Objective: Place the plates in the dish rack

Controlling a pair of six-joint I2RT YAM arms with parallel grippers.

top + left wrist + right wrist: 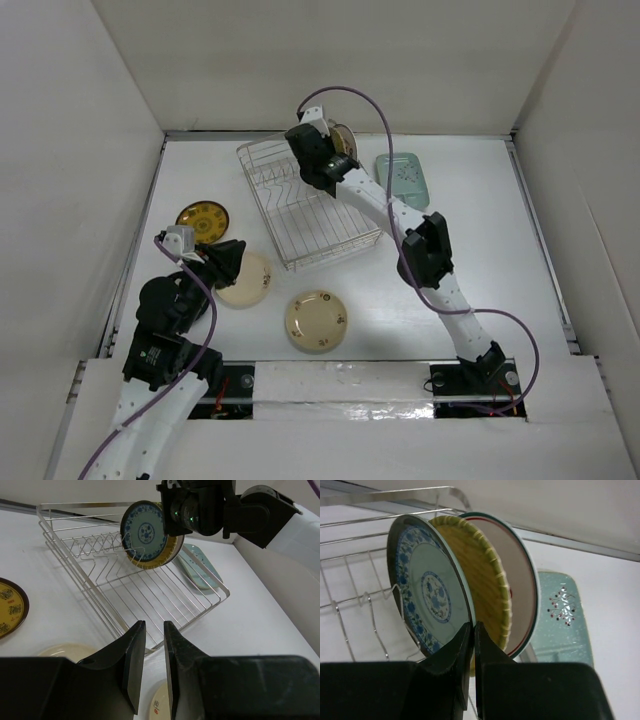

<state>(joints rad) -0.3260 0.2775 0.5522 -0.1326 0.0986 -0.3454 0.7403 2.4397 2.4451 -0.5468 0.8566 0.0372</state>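
Four dishes are seen lying flat on the tabletop (480,270) in the top view. A brown-and-yellow plate (203,220) lies left of the dish rack (300,215). A cream plate (250,285) is partly covered by the left tool (230,258). A printed cream plate (318,320) lies nearer the arm bases, and a pale green rectangular dish (403,180) lies just right of the rack. The right tool (335,152) is placed over the rack's far right corner, where plates are stood on edge.

In the left wrist view, the left tool's fingers (131,670) are recorded slightly apart, with nothing held between them, above the tabletop before the rack's near corner. A blue-patterned plate (144,532) is seen upright in the rack, with the right tool set on its rim.

In the right wrist view, the right tool is found clamped on the rim of the blue-patterned plate. Directly behind that plate, a yellow ribbed plate (482,585) and a red-lined white plate (520,585) are stood on edge, packed close together. Whether the blue-patterned plate's lower edge is seated between tines cannot be told.
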